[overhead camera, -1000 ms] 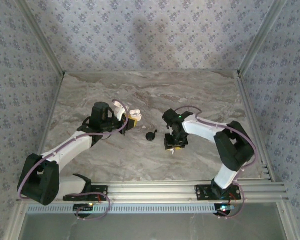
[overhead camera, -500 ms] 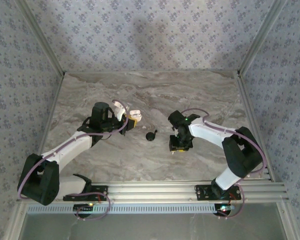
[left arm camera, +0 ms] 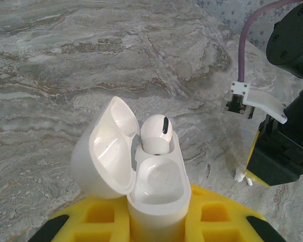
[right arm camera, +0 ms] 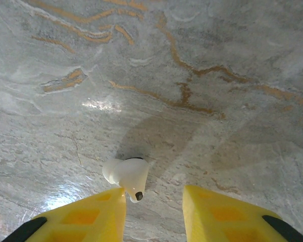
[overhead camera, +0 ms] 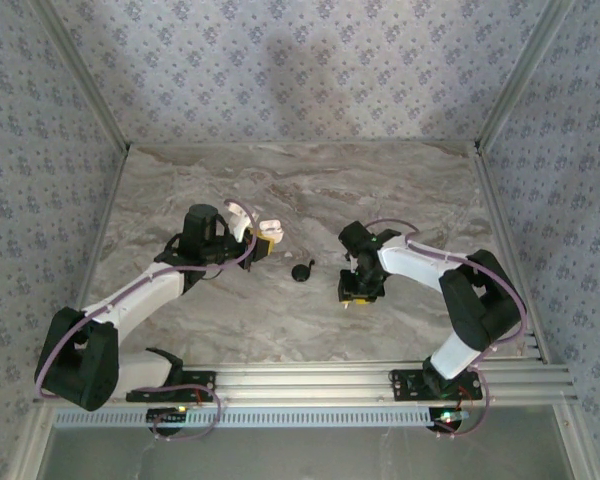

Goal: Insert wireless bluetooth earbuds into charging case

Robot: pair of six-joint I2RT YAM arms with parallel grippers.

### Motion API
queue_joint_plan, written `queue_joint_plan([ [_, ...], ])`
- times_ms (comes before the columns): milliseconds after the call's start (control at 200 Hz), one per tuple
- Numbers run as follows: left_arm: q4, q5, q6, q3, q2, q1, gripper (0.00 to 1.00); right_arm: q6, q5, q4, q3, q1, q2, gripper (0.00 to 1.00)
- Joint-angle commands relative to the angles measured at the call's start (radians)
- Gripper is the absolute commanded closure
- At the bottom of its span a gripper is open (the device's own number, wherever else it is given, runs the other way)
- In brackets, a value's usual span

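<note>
My left gripper (left arm camera: pixel 156 219) is shut on the white charging case (left arm camera: pixel 159 194), holding it upright with its lid (left arm camera: pixel 103 151) swung open to the left. One white earbud (left arm camera: pixel 155 132) sits in the case's far socket; the near socket is bare. In the top view the left gripper (overhead camera: pixel 263 237) is left of centre. My right gripper (right arm camera: pixel 154 201) points down at the marble, open. A second white earbud (right arm camera: pixel 125 174) lies on the table against its left fingertip (right arm camera: pixel 103 204); the right fingertip stands apart from it. The right gripper (overhead camera: pixel 353 296) hovers right of centre.
A black round object with a short stem (overhead camera: pixel 302 271) lies on the marble table (overhead camera: pixel 310 190) between the two grippers. From the left wrist, the right gripper's black body and yellow finger (left arm camera: pixel 278 156) stand close at the right. Patterned walls enclose the table.
The right gripper has shifted slightly right, and its jaws have narrowed. The left arm and the case have stayed still.
</note>
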Motion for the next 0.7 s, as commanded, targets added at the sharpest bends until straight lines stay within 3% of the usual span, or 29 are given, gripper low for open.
queue_joint_plan([
  [0,0.001,0.006,0.013,0.033,0.005,-0.005,0.87,0.020,-0.009,-0.001,-0.019,-0.010,0.013,0.65],
  [695,-0.001,0.007,0.014,0.033,0.006,-0.005,0.87,0.064,-0.079,0.073,-0.138,-0.110,-0.088,0.72],
])
